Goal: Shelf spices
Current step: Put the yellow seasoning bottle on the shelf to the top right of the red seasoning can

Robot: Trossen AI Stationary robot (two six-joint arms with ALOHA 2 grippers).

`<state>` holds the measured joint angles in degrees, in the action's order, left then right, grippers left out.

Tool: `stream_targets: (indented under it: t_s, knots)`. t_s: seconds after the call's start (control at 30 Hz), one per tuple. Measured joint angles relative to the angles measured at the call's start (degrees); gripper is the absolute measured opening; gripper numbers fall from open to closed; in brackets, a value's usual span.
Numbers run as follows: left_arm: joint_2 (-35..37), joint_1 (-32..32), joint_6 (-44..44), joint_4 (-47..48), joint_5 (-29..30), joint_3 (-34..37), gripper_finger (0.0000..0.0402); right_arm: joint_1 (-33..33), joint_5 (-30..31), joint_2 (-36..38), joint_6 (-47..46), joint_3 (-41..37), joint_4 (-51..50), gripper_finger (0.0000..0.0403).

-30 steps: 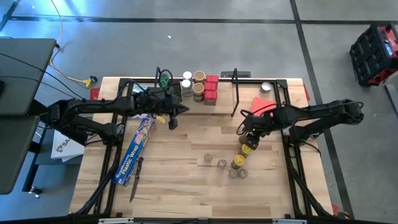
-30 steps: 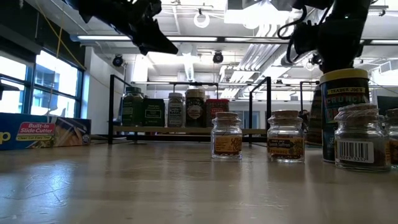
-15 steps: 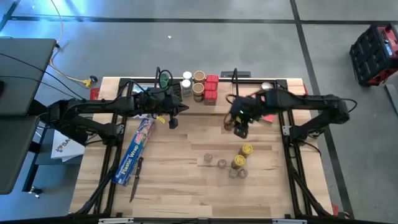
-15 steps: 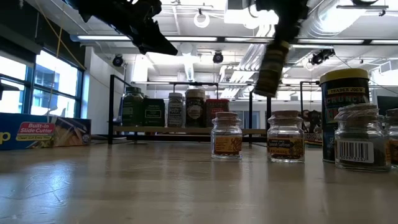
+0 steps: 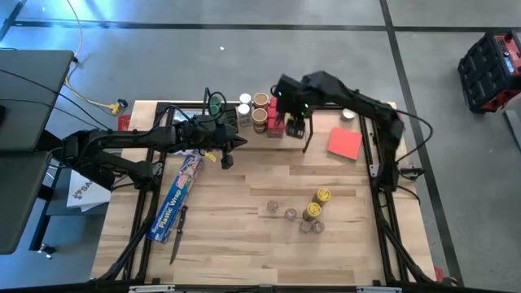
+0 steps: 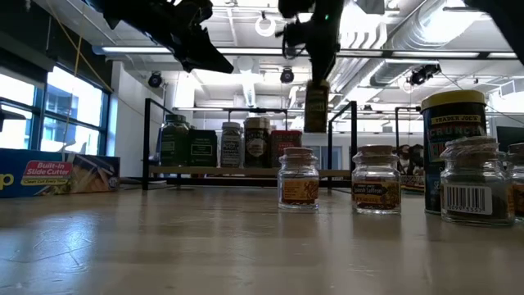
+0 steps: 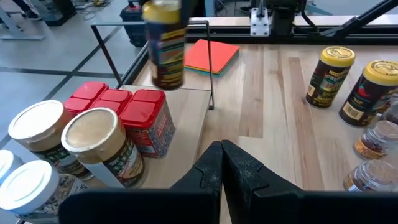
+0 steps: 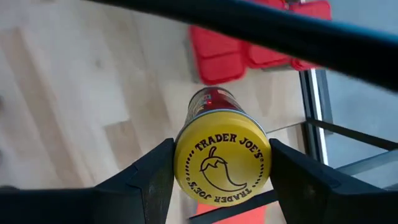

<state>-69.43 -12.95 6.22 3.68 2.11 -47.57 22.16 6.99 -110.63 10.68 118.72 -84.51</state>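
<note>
My right gripper (image 5: pixel 295 122) is shut on a yellow-lidded spice jar (image 8: pixel 222 163), held in the air over the right part of the shelf (image 5: pixel 305 122), beside the red square tins (image 5: pixel 277 115). The shelf's wooden board (image 7: pixel 189 109) carries green-, white- and tan-lidded jars (image 5: pixel 259 108) and the tins. Two more yellow-lidded jars (image 5: pixel 317 204) and several tiny clear jars (image 5: pixel 290 216) stand on the table nearer its near edge. My left gripper (image 5: pixel 226 155) is shut and hovers just in front of the shelf, touching nothing. My right gripper pinches the yellow-lidded jar at its lid (image 8: pixel 222 163), one finger (image 8: pixel 149 180) on each side of the rim. It comes from above, pointing down. The jar hangs upright below the fingers (image 6: pixel 317 106), lifted clear above the shelf board.
A long blue plastic-wrap box (image 5: pixel 179 195) and a thin dark tool (image 5: pixel 177 236) lie on the table's left. A flat red card (image 5: pixel 344 143) lies right of the shelf. The shelf's black wire posts (image 5: pixel 308 122) stand close to the held jar.
My right gripper has lifted one yellow-lidded jar out of the cluster on the table's right and carried it up, toward the far edge and to the left, until it hangs over the shelf beside the red tins. The jar was tilted midway and is upright now.
</note>
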Motion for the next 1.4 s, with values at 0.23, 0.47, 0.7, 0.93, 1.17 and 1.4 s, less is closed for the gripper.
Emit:
stream_targets:
  t_s: [0.23, 0.47, 0.7, 0.93, 1.17, 1.4]
  knots:
    - [0.0, 0.0, 0.0, 0.0, 0.0, 0.0, 0.0001, 6.4, -3.2, -5.3, 6.2, 2.3, -2.1, 0.0220]
    - [0.0, 0.0, 0.0, 0.0, 0.0, 0.0, 0.0001, 11.0, -4.6, -7.6, 9.3, 2.3, 1.2, 0.0220]
    - [0.0, 0.0, 0.0, -0.1, 0.0, 0.0, 0.0001, 13.8, -4.6, -8.2, 10.3, 2.3, 3.9, 0.0220]
    - [0.0, 0.0, 0.0, -0.2, 0.0, 0.0, 0.0001, 16.4, -7.0, -8.7, 10.2, 2.3, 6.6, 0.0220]
    - [0.0, 0.6, -0.6, -0.6, 0.0, 0.0, 0.0001, 17.4, -7.8, -9.0, 8.8, 2.2, 7.6, 0.0220]
    - [0.0, 0.7, -0.6, -0.5, 0.0, 0.0, 0.0001, 17.6, -8.6, -9.6, 8.7, 2.2, 8.5, 0.0234]
